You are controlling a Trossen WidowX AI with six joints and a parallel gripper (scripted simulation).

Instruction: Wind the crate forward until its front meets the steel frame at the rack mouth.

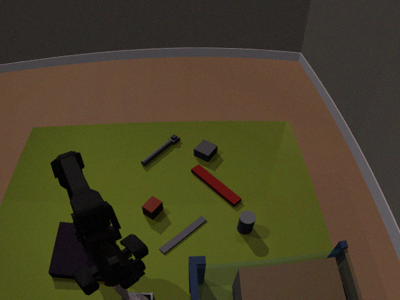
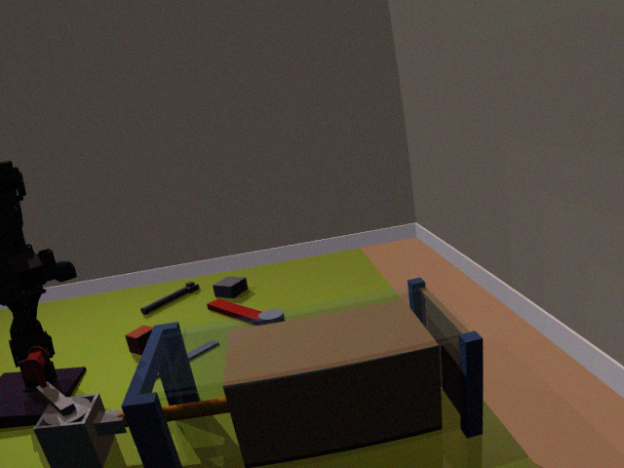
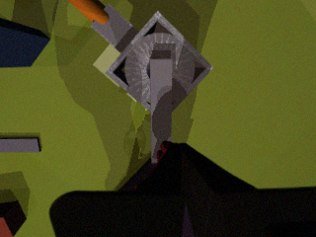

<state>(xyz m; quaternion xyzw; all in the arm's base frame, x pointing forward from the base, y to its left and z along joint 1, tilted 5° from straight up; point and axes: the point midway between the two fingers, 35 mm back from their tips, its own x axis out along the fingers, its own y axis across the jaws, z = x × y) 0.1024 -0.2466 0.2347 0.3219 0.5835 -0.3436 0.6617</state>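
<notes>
The winch [image 2: 75, 446] [image 3: 184, 39] carries a grey crank arm [image 2: 54, 395] [image 3: 160, 94] on its top. A red knob [image 2: 34, 364] [image 3: 164, 148] stands at the crank's outer end. My gripper [image 1: 124, 285] [image 2: 31, 341] [image 3: 178, 150] is shut and empty, with its fingertips at the knob, hiding most of it in the wrist view. Whether they touch it is unclear. The crate [image 1: 287, 277] [image 2: 332, 342] sits flat in the cubby. An orange strap [image 2: 199, 409] [image 3: 89, 9] runs to it through the blue frame [image 1: 194, 274] [image 2: 145, 368]. A gap shows between crate and frame.
On the green mat [image 1: 106, 145] lie a dark rod tool [image 1: 158, 151], a dark block [image 1: 205, 149], a red bar [image 1: 215, 184], a red block [image 1: 152, 206] and a grey strip [image 1: 183, 234]. A grey cylinder [image 1: 245, 222] stands near the cubby. Clear panels flank the crate.
</notes>
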